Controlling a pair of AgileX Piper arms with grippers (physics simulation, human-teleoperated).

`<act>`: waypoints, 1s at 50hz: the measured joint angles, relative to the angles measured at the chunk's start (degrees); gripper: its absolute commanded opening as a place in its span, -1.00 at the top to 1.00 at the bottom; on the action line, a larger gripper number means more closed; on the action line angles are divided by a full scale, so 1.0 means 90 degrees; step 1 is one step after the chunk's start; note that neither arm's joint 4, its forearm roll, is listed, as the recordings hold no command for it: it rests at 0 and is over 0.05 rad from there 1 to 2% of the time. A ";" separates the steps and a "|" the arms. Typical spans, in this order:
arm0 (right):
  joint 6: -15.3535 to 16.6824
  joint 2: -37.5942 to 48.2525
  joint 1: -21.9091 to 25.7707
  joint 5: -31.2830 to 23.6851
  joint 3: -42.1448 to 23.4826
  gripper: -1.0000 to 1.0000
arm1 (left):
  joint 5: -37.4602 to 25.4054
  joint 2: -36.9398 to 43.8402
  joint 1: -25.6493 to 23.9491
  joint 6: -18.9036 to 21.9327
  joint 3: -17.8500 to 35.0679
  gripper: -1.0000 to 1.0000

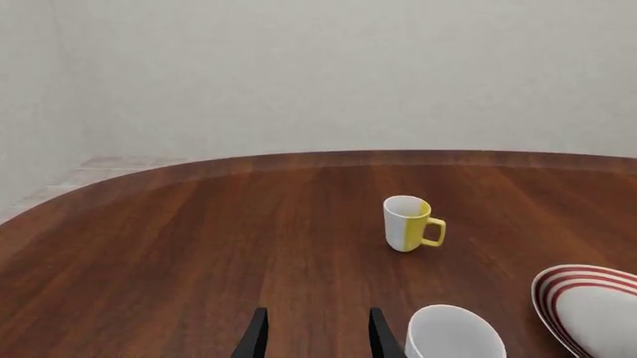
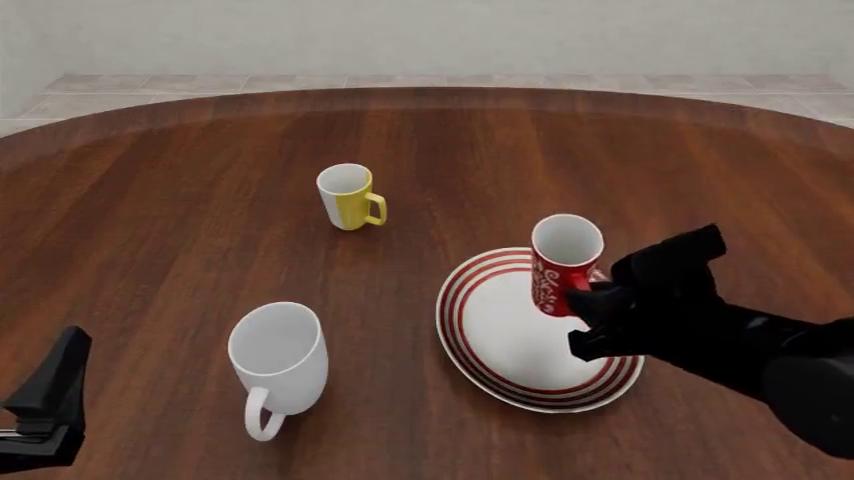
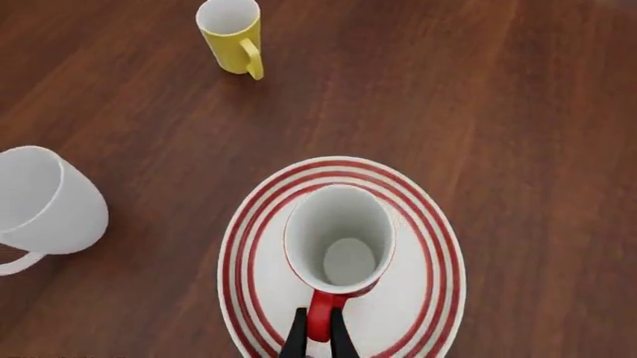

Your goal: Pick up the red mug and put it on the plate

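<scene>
In the left wrist view the left gripper (image 1: pixel 313 335) shows only its two dark fingertips, spread apart with bare wood between them and nothing held; it looks across the brown surface (image 1: pixel 199 239) toward the yellow-and-white mug (image 1: pixel 410 223), with the rim of the large white mug (image 1: pixel 454 334) and an edge of the plate (image 1: pixel 587 302) near it, so this arm seems parked out of the way rather than working. In the front view the red mug (image 2: pixel 565 263) stands upright over the far part of the plate (image 2: pixel 501 320), and the right gripper (image 2: pixel 597 300) reaches in from the right at the mug's handle side, a hold that keeps the mug vertical while it is set down; whether its base already touches the plate cannot be told from here. In the right wrist view, looking straight down, the red mug's (image 3: pixel 339 237) white inside sits within the plate's (image 3: pixel 428 224) red rings, roughly central, and the right gripper's fingers (image 3: pixel 297 339) are pressed together on the red handle (image 3: pixel 318 319), pinching it. My judgement is that the placing is nearly done and lowering the mug onto the plate and letting go is what remains.
</scene>
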State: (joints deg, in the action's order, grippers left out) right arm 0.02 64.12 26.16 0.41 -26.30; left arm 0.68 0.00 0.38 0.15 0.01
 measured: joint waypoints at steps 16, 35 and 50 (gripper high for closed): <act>-0.0367 0.0129 0.0105 0.0255 0.0287 1.00 | 0.0000 0.0000 0.0000 0.0000 0.0000 -1.00; -0.0585 0.0467 0.0157 0.0598 0.0464 1.00 | 0.0000 0.0000 0.0000 0.0000 0.0000 -1.00; -0.0657 0.0629 0.0171 0.0739 0.0523 1.00 | 0.0000 0.0000 0.0000 0.0000 0.0000 -1.00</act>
State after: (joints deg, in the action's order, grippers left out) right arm -5.89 69.78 27.71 7.06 -21.60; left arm 0.68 0.00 0.38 0.15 0.01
